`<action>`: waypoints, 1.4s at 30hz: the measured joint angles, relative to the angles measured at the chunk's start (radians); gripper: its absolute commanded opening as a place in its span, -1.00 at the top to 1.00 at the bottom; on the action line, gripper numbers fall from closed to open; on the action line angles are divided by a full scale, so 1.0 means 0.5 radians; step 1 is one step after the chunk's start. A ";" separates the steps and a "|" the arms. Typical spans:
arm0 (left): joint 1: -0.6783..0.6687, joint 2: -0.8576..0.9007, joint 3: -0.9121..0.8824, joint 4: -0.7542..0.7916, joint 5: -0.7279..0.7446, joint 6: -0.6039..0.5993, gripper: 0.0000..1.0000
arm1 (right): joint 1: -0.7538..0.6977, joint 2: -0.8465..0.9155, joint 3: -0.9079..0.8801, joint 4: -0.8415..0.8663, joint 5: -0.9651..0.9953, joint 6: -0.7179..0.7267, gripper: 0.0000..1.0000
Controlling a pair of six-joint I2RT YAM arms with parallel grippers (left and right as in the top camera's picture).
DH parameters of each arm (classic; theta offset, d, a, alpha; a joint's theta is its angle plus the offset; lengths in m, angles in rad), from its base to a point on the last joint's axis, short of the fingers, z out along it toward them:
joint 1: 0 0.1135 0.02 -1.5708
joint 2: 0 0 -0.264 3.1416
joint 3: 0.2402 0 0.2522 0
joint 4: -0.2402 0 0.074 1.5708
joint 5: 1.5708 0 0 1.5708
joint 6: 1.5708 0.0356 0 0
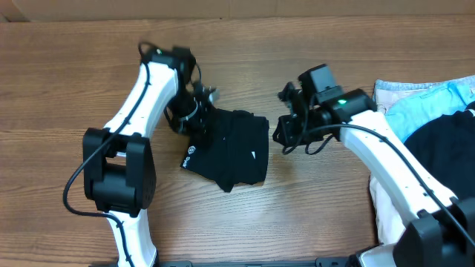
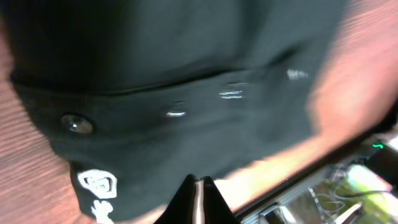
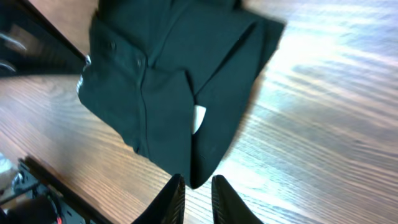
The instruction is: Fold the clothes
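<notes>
Lying folded, black shirt (image 1: 236,144), logo (image 1: 188,157) unreadable, left end effector (image 2: 196,183) closed, right end effector (image 3: 194,183) parted.

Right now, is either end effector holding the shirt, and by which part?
Cannot tell for the left end effector: it looks shut over the edge of the shirt. The right end effector stands slightly open at one corner, gripping nothing.

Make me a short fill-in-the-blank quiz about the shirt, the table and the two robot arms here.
1. The folded shirt is ___ in colour.
2. It lies on a table made of ___.
3. The shirt sits ___ the left gripper and the right gripper.
4. The pile with light-blue cloth lies beside the ___ arm.
Missing words: black; wood; between; right.
</notes>
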 measured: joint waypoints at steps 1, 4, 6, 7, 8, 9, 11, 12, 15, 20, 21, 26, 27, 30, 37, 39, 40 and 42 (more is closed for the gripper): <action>0.000 0.000 -0.092 0.036 -0.021 -0.031 0.92 | -0.031 -0.019 0.001 0.000 0.001 0.021 0.56; 0.000 0.001 -0.331 0.141 -0.069 -0.130 0.92 | -0.108 -0.036 0.001 0.001 0.002 0.054 0.52; 0.000 0.001 -0.443 0.294 -0.092 -0.183 0.92 | -0.142 -0.036 0.001 0.006 0.002 0.067 0.51; 0.000 0.001 -0.491 0.404 -0.117 -0.208 0.92 | -0.153 -0.036 0.001 0.014 0.003 0.072 0.51; 0.000 0.001 -0.520 0.484 -0.125 -0.241 0.92 | -0.157 -0.036 0.001 0.023 0.003 0.075 0.51; 0.001 -0.011 -0.542 0.543 -0.137 -0.280 0.92 | -0.157 -0.036 0.001 0.034 0.002 0.080 0.51; -0.002 -0.067 -0.584 0.726 -0.181 -0.357 0.92 | -0.157 -0.036 0.001 0.038 0.000 0.085 0.51; -0.001 -0.082 -0.586 0.815 -0.192 -0.379 0.92 | -0.157 -0.036 0.001 0.037 -0.001 0.087 0.49; 0.019 -0.090 -0.565 1.247 -0.191 -0.427 0.92 | -0.157 -0.036 0.001 0.047 -0.018 0.093 0.40; 0.086 -0.008 -0.374 1.453 -0.050 -0.470 0.58 | -0.157 -0.036 0.001 0.189 -0.055 0.095 0.36; 0.095 -0.001 -0.322 1.422 -0.021 -0.466 0.46 | -0.157 -0.036 0.001 0.246 -0.063 0.099 0.42; 0.117 0.012 0.168 0.899 0.085 -0.399 -0.04 | -0.157 -0.036 -0.011 0.533 -0.080 0.190 0.63; 0.121 0.012 0.265 0.779 0.100 -0.372 -0.37 | -0.157 -0.036 -0.022 0.600 -0.082 0.235 0.67; 0.135 0.011 0.523 0.417 0.121 -0.224 -1.00 | -0.151 -0.031 -0.083 0.787 -0.095 0.411 0.68; 0.251 0.011 0.591 0.066 0.061 -0.146 -1.00 | -0.037 0.217 -0.183 1.134 -0.180 0.683 0.72; 0.301 0.011 0.548 0.073 0.056 -0.178 -0.99 | 0.006 0.343 -0.184 1.193 -0.193 0.766 0.79; 0.323 0.011 0.513 0.091 0.054 -0.201 -1.00 | 0.024 0.405 -0.184 1.207 -0.198 0.810 0.80; 0.362 0.011 0.426 0.123 0.054 -0.254 -1.00 | 0.041 0.514 -0.198 1.219 -0.210 0.900 0.79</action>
